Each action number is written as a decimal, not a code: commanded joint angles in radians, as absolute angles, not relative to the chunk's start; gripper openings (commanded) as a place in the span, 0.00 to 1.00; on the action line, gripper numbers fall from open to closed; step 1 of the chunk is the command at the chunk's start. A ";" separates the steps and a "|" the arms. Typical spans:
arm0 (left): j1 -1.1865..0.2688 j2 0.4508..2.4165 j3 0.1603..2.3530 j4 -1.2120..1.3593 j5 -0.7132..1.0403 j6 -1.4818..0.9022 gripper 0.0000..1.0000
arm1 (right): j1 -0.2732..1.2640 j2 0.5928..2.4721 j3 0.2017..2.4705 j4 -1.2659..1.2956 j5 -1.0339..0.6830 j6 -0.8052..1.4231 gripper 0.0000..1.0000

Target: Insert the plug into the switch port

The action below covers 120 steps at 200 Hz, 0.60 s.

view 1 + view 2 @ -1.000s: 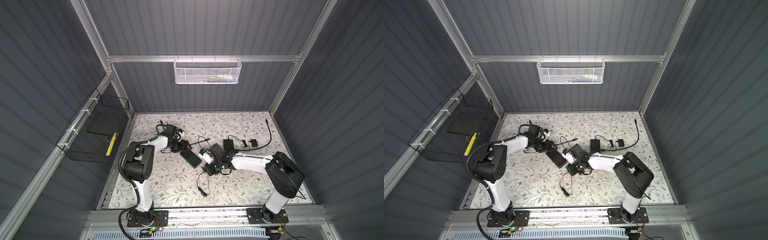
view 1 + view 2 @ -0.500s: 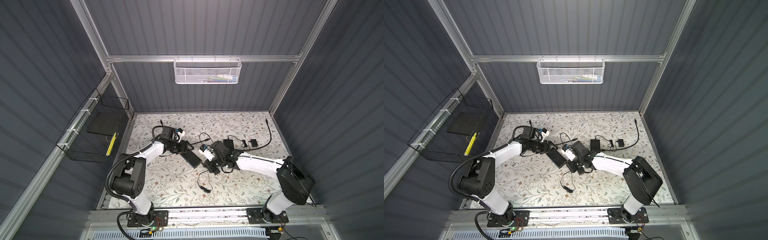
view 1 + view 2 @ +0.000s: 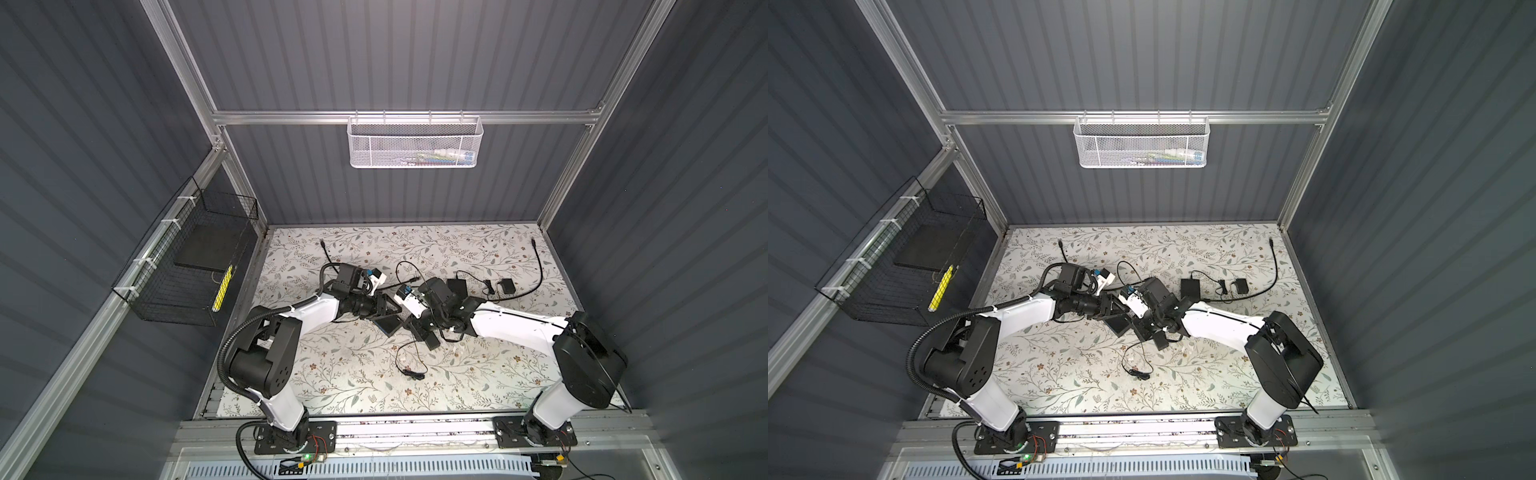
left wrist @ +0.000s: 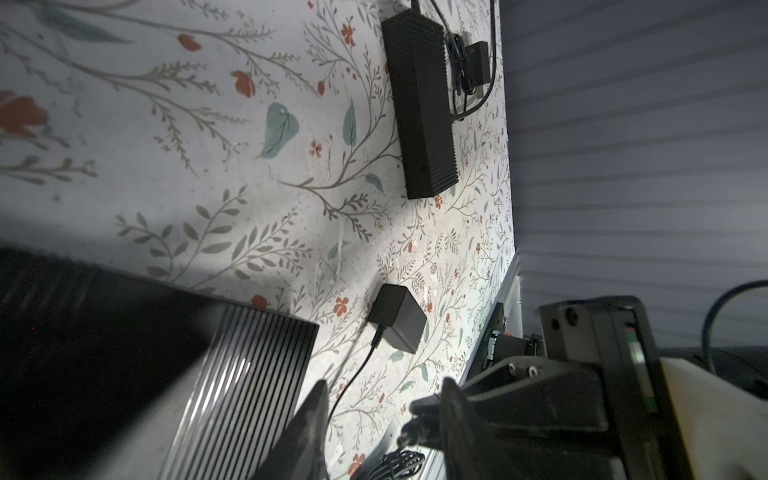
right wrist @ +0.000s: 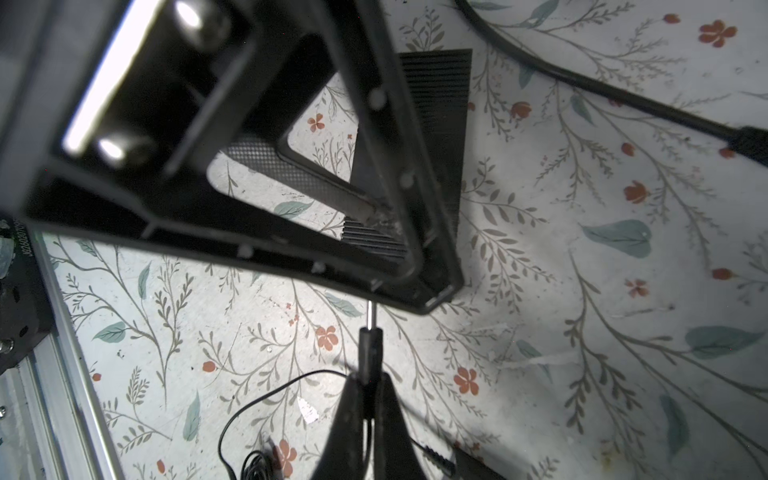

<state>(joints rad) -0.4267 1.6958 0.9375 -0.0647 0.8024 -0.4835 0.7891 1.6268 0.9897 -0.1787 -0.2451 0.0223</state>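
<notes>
Floral-printed table (image 3: 332, 374) is seen with the black ribbed switch (image 5: 440, 124) laid flat near its middle. The left gripper (image 3: 395, 311) hovers above the table, jaws part-way apart; nothing is between them. The plug (image 5: 370, 345) is pinched tight by the right gripper (image 5: 368, 384), its pin aimed at the switch's corner.

Dark grey ribbed walls (image 3: 415, 62) enclose a floral-patterned tabletop (image 3: 340, 374). A white mesh basket (image 3: 415, 141) hangs on the far wall, and a black wire basket (image 3: 187, 266) on the left.
</notes>
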 commanded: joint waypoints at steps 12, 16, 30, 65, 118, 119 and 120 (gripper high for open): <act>-0.429 1.717 0.933 -0.032 0.846 -0.504 0.36 | 0.793 1.617 0.996 -0.155 -0.224 0.017 0.00; -0.430 1.718 0.933 -0.031 0.847 -0.504 0.36 | 0.793 1.617 0.998 -0.154 -0.223 0.017 0.00; -0.430 1.716 0.929 -0.031 0.851 -0.504 0.33 | 0.793 1.620 1.002 -0.148 -0.217 0.017 0.00; -0.430 1.707 0.927 -0.031 0.864 -0.502 0.26 | 0.792 1.640 1.014 -0.135 -0.207 0.020 0.00; -0.430 1.711 0.916 0.002 0.880 -0.522 0.19 | 0.782 1.654 1.019 -0.116 -0.192 0.029 0.00; -0.430 1.712 0.916 0.002 0.880 -0.522 0.18 | 0.782 1.654 1.020 -0.115 -0.192 0.029 0.00; -0.430 1.712 0.916 0.003 0.880 -0.522 0.18 | 0.782 1.654 1.020 -0.116 -0.192 0.029 0.00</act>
